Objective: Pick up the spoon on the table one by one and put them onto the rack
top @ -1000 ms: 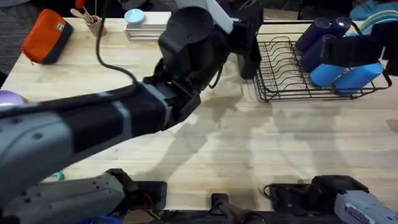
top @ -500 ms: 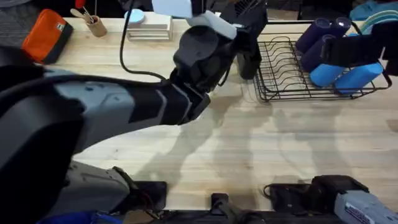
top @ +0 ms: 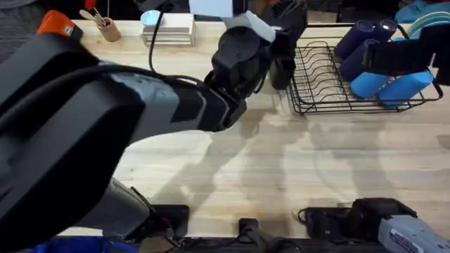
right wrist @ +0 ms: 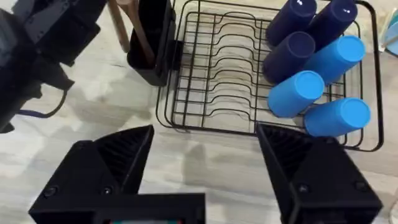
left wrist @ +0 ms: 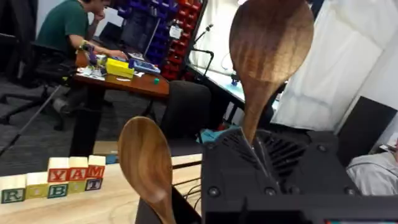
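- Left gripper (left wrist: 258, 149): its jaws appeared clamped on the lower handle of the spoon (left wrist: 270, 43), which stood bowl-up. The overhead view placed the gripper just above the caddy (top: 281, 67).
- Second spoon (left wrist: 146, 162): it leaned bowl-up just beside the held one. Its handle seemed to run down into the caddy, though the base was hidden.
- Caddy: this tall black box stood at the end of the rack (top: 320, 109) nearest the left arm, and wooden handles showed at its mouth in the right wrist view.
- Blue cups (right wrist: 323, 87): they lay at the rack's end far from the caddy.
- Right gripper (right wrist: 205, 134): it was well apart from the caddy, jaws wide apart and holding nothing, over the table (top: 281, 176).
- Judged step: the held spoon was being lowered into the caddy.
- Hazard 1: releasing too high, or with the handle tip on the caddy rim, could tip the spoon out onto the table.
- Hazard 2: the handle could strike the second spoon and jam or lever it out.
- Hazard 3: the fingers pressing on the caddy could shift the rack.
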Motion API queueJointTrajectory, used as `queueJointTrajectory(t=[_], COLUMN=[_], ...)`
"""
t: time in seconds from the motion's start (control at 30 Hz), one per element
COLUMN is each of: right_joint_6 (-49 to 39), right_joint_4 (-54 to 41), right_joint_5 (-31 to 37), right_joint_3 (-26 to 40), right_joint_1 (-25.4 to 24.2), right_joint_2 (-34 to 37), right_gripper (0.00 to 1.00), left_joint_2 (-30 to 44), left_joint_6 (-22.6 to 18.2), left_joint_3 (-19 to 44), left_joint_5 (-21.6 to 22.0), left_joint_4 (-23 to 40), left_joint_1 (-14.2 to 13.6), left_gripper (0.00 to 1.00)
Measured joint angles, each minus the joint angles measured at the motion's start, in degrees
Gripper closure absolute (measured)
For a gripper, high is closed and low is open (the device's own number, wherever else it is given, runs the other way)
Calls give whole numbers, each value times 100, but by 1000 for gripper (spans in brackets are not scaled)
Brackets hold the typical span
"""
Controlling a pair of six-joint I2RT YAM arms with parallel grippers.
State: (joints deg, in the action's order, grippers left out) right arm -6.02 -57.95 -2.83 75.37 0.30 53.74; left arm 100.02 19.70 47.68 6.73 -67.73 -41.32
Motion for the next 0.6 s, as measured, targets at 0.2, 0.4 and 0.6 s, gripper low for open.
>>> queueJointTrajectory(t=[0.2,0.4,0.6], right_joint_6=[-2,0,10], right_joint_4=[0,0,2], right_joint_5=[0,0,0], right_joint_3=[0,0,2], right_joint_1=[0,0,0], right_joint_2=[0,0,99], right_gripper=[5,5,5], left_joint_2=[265,513,610], left_joint_6=[4,4,3], left_joint_3=[124,179,183], left_joint_5=[-99,-109,-117], left_joint_4=[3,5,263], left_joint_1=[0,0,0], left_gripper=[958,958,958])
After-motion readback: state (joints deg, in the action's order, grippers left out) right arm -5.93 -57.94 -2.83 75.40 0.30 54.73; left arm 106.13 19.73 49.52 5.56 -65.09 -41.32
